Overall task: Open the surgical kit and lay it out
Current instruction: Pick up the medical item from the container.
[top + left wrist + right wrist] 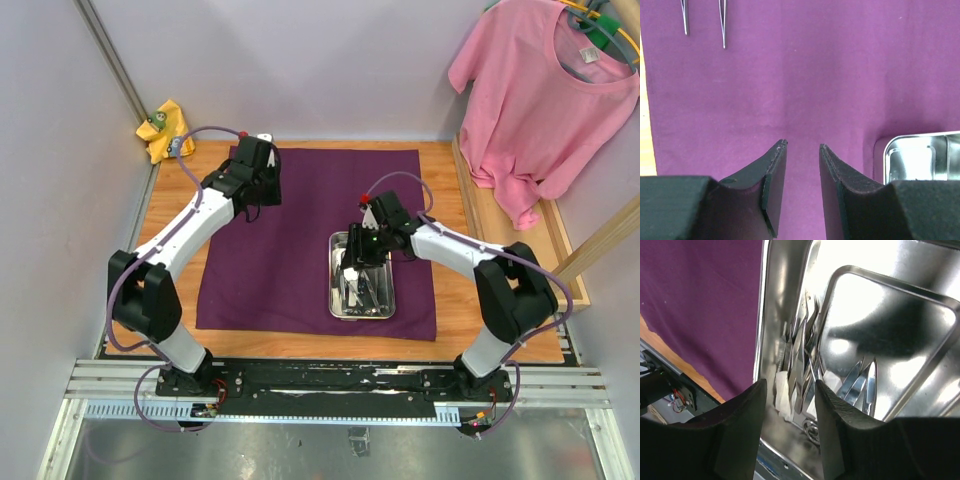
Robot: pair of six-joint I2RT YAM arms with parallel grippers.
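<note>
The dark purple cloth (290, 250) lies spread flat on the wooden table. The steel tray (338, 290) stands on its right half and also shows in the left wrist view (920, 157). My right gripper (357, 268) is open and low inside the tray (785, 300). Its fingers straddle a bundle of slim metal instruments (802, 360) lying on white gauze (782, 390), without closing on them. Scissor blades (862, 382) lie just to the right. My left gripper (803, 146) is open and empty above the cloth's left part (258, 188). Two slim forceps (722, 22) lie on the cloth beyond it.
A pink T-shirt (545, 90) hangs at the back right above a wooden side rail (560, 240). A yellow rag (163, 128) sits at the back left corner. A metal rail (330, 385) runs along the near edge. Walls close in on the left and at the back.
</note>
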